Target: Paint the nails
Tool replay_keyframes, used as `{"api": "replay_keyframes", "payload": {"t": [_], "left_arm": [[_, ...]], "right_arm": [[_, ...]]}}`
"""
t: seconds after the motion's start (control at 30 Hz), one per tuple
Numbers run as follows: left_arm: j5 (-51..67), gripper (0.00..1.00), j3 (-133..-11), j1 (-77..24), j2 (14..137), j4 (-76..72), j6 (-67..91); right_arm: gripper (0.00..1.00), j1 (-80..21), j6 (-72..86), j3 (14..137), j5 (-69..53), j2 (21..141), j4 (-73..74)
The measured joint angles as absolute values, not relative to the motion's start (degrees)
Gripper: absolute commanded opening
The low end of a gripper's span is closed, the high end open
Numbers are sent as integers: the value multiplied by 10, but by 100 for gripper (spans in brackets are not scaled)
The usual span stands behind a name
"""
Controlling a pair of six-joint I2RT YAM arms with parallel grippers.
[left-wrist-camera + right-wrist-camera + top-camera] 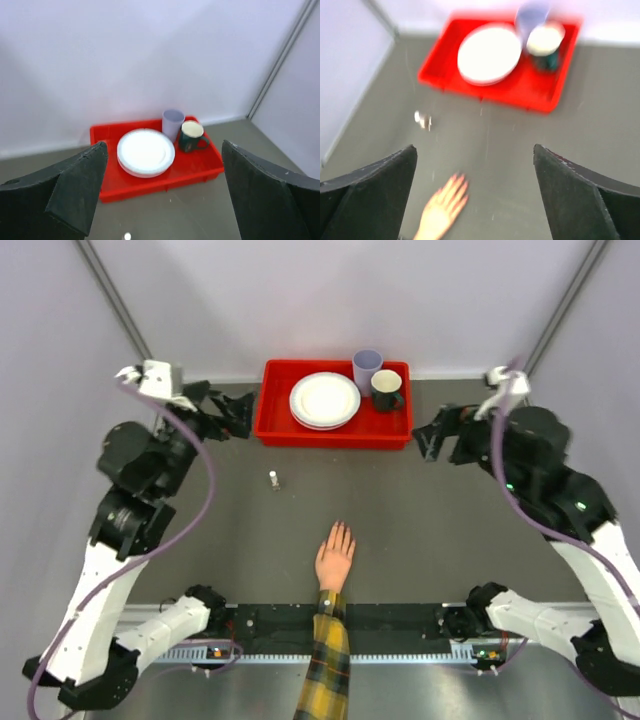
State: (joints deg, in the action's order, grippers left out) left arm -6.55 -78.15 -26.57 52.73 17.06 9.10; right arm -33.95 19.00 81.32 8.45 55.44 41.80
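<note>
Item one, left gripper (163, 150): we find the jaws spread wide with nothing between them, the two dark fingers framing the far wall and the tray. In the overhead view it sits just off the left end of the red tray (275, 428), facing it. Item two, right gripper (474, 150): jaws likewise spread wide and holding nothing. It stands off the tray's right end and faces in over the table (430, 520); its wrist view is blurred. Item three, the tray, set at the far edge of the table against the back wall. We count in it a stack of white plates (325, 400) to the left, a lilac cup (367, 366) at the back and a dark mug (386, 390) with a pale inside just in front of the cup. Item four, a small clear bottle (274, 480), upright on the table in front of the tray's left end, well apart from both grippers. Item five, the hand (335, 562), lying flat and palm down on the table near the front edge, midway between the two arm bases, its fingers pointing toward the tray. The nails (341, 529) tip those fingers, too small for us to tell their finish. A yellow-and-dark plaid sleeve (325, 670) runs from the wrist over the base rail.
</note>
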Motion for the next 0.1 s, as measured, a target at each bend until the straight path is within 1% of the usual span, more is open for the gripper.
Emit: {"api": "replay_keyframes", "payload": {"t": [0.1], "left_arm": [[-51, 99, -809, -266, 506, 166, 72]], "right_arm": [[99, -340, 163, 847, 132, 503, 418]]}}
